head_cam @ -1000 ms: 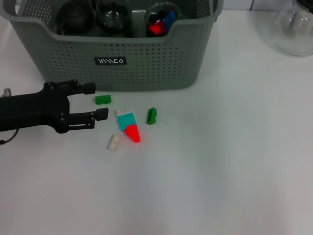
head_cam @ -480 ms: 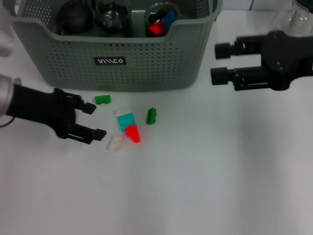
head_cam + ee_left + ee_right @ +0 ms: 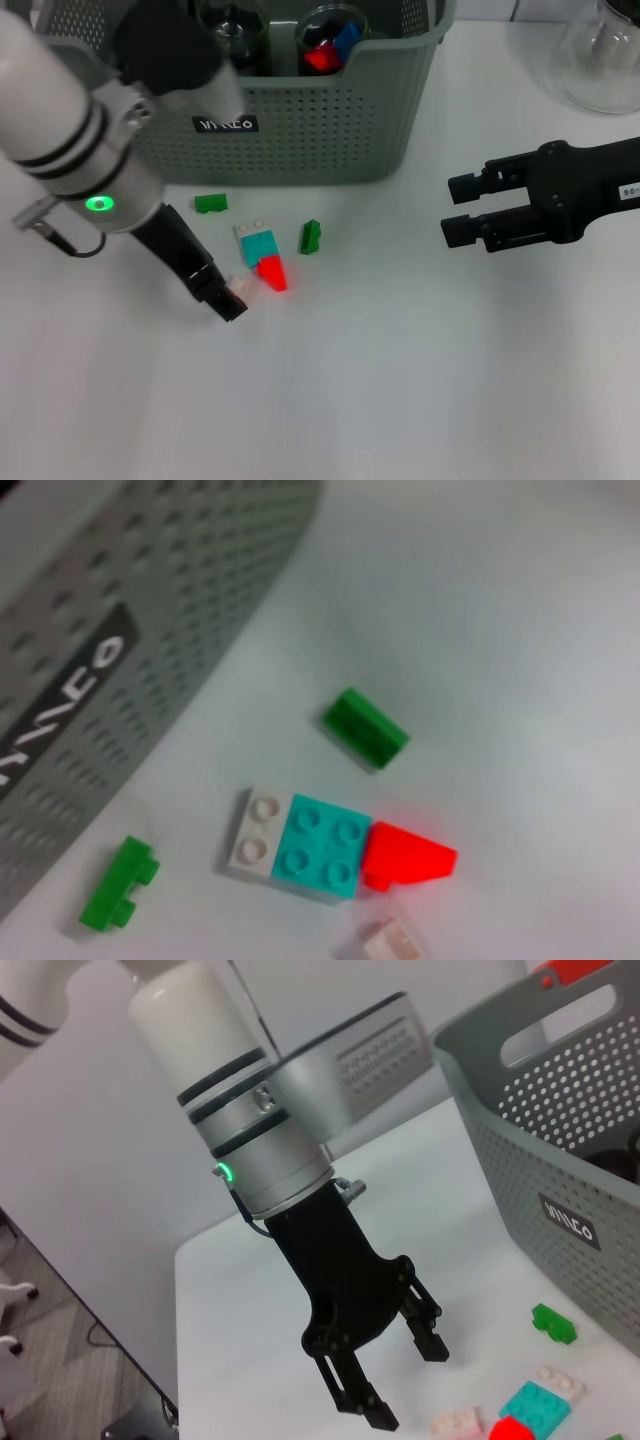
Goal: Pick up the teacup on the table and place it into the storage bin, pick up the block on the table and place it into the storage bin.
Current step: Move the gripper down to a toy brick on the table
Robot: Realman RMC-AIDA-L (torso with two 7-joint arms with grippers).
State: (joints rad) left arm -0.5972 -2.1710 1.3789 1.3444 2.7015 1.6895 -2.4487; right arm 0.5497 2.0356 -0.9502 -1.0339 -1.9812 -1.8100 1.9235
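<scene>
Several loose blocks lie on the table in front of the storage bin: two green ones, a joined white, teal and red piece and a small white block. My left gripper points down right beside the small white block. Seen from the right wrist, the left gripper is open with nothing between its fingers. My right gripper hovers open and empty at the right. No teacup shows on the table. Dark glass cups stand in the bin.
A cup holding red and blue pieces sits in the bin beside the dark ones. A clear glass flask stands at the back right. My left arm's white body hangs over the bin's left front corner.
My left arm has swung in over the bin's corner and its gripper now points down at the small white block. The right gripper has dropped lower and moved nearer to me.
</scene>
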